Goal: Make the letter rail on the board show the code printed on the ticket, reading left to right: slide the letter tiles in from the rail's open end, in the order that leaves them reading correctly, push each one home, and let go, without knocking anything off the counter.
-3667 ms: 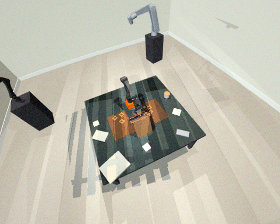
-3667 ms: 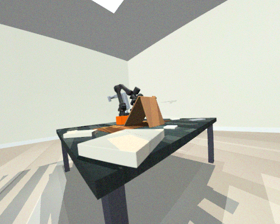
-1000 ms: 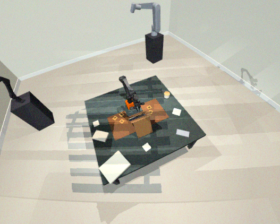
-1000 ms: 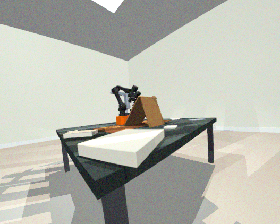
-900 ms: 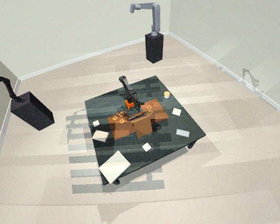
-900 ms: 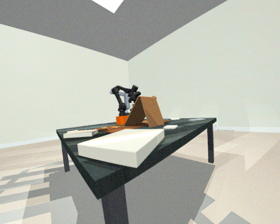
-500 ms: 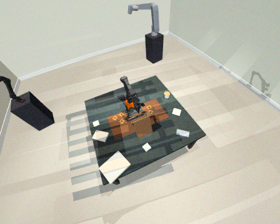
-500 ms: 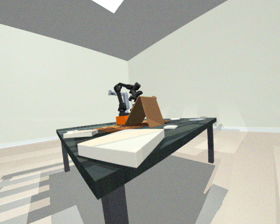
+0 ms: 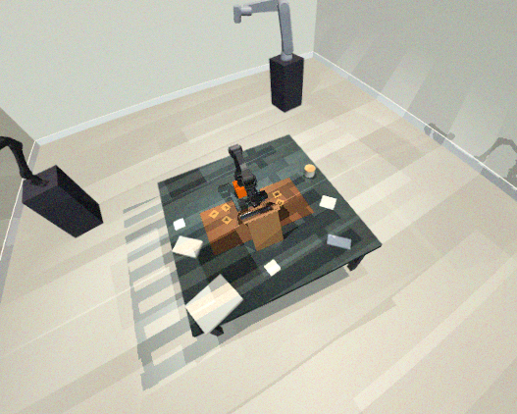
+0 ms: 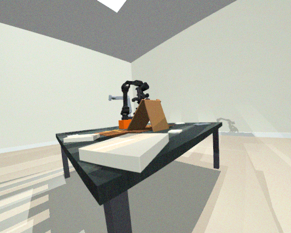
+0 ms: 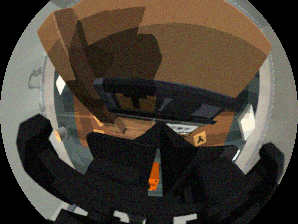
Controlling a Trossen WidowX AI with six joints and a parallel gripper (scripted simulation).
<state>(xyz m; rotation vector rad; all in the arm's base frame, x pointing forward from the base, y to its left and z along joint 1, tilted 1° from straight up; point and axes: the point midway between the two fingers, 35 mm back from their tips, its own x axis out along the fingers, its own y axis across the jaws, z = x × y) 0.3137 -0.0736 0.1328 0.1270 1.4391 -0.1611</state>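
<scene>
Mid-bench (image 9: 296,262) (image 10: 109,180), the gripper (image 9: 266,200) (image 11: 160,125), closed and empty, hovers by the rail (image 9: 257,212) (image 11: 165,95); dipping lower could jolt it.

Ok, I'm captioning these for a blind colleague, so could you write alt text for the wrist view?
The gripper's black fingers are shut, tips together, in front of a dark rail on a tilted brown board. Beyond the fingers, right of center, lies an orange letter tile with a dark mark.
</scene>
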